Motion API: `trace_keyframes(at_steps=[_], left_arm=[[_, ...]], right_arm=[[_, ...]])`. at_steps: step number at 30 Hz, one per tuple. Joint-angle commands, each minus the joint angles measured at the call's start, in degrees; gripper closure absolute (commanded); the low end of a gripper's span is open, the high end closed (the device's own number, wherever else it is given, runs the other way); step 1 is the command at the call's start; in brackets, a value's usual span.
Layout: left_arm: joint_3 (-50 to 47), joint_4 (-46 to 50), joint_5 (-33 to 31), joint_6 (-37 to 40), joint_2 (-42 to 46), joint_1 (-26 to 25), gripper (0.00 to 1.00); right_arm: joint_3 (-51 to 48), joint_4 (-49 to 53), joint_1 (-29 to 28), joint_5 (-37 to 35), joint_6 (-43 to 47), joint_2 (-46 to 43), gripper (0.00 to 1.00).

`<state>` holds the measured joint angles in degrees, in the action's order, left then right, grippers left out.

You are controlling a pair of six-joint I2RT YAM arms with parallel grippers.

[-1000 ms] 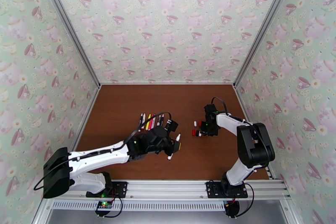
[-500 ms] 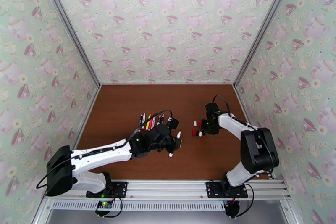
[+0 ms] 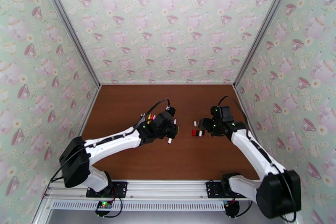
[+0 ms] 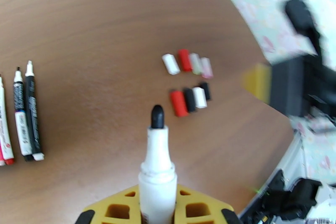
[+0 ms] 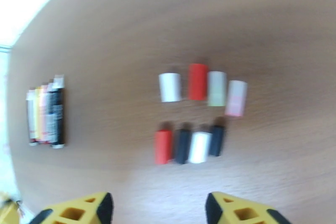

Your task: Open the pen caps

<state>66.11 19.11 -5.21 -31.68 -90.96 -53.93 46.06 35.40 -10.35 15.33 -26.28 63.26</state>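
Plainly the left fingers [image 4: 110,210] are clenched on a white pen [image 4: 157,166], which juts toward 12 o'clock in the left wrist view with its black nib [image 4: 157,116] bare above the table [image 3: 126,98]. The right fingers [image 5: 90,211] are released, wide apart with nothing between them. They hover just short of the caps [image 5: 197,81], which lie in two short rows at their 12 o'clock. From above, those caps sit between the two sets of fingers, at about 3 o'clock of the held pen. The other pens [image 5: 46,115] lie side by side at 9 o'clock in the right wrist view, well apart from the caps. The likeliest trouble is the bare nib: if the pen is lowered nib first, it would probably ink the table or get crushed. Pinched by two fingers alone, the round pen may also swing in the grip, or roll once let go and nudge the tidy row. The caps are round and lie on their sides, close together, so a low sweep of the right fingers could scatter them. With both sets of fingers near the middle of the table, a careless crossing could knock them together.
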Motion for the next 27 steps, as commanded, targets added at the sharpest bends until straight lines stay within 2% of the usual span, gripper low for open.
trace_keyframes(at_steps=[1,9,13,18,27], left_arm=[[3.8,3.5,-3.1,1.9,-4.0,1.1,0.95],[11.3,6.2,-8.3,1.6,-14.7,3.7,0.95],[15.8,9.3,-10.1,0.5,-19.8,5.4,0.95],[20.3,12.7,-13.0,0.1,-25.5,7.4,0.95],[26.7,17.7,-14.2,-5.2,-33.7,9.8,0.92]], right_arm=[[-2.3,-2.4,0.3,7.9,-2.1,-4.6,0.20],[-7.1,-7.2,0.3,17.8,-5.3,-12.4,0.00],[-9.5,-9.6,0.3,20.9,-6.4,-15.4,0.00],[-10.8,-10.3,0.3,21.5,-6.9,-15.6,0.00],[-12.2,-12.9,0.3,22.2,-8.2,-14.9,0.00]])
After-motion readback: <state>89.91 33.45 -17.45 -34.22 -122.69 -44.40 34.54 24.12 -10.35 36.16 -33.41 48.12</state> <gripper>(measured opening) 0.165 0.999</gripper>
